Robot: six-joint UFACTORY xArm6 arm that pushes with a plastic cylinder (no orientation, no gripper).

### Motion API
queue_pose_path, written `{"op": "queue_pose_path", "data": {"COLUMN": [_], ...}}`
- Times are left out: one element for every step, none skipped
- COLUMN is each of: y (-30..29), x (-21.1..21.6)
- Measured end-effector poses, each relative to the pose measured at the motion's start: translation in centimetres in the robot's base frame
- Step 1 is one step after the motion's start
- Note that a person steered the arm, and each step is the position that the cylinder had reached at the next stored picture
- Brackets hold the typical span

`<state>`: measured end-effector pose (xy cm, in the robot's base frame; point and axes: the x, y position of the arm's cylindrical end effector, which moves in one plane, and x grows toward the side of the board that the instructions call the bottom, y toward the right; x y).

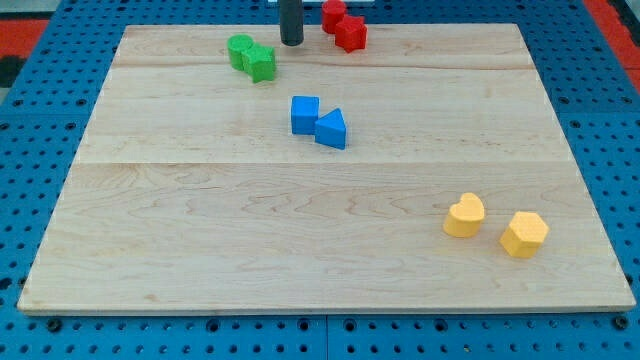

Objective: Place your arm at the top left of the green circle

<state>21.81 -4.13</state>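
The big wooden surface point(300, 230) fills most of the view, sitting on a blue board with holes point(60, 120).

My arm has no fingers, so it cannot open, close or hold anything. It is just a dark rod, and my tip point(291, 44) touches down near the view's top, between the green blocks and the red blocks.

The green circle point(239, 48) sits near the view's top, left of my tip, touching a second green block point(260, 63). Two red blocks point(343, 27) are on the other side. A blue cube point(305, 114) and blue triangle point(332, 129) sit in the middle. A yellow heart point(465, 215) and another yellow block point(524, 234) sit low on the right.

I think my tip is on the wrong side. Next it should go around the top of the circle, not bumping it, and stop at its top left.
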Motion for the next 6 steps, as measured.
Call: {"op": "queue_pose_path", "data": {"y": [0.0, 0.4, 1.0, 2.3, 0.6, -1.5], "x": [0.0, 0.3, 1.1, 1.5, -0.9, -2.4]}}
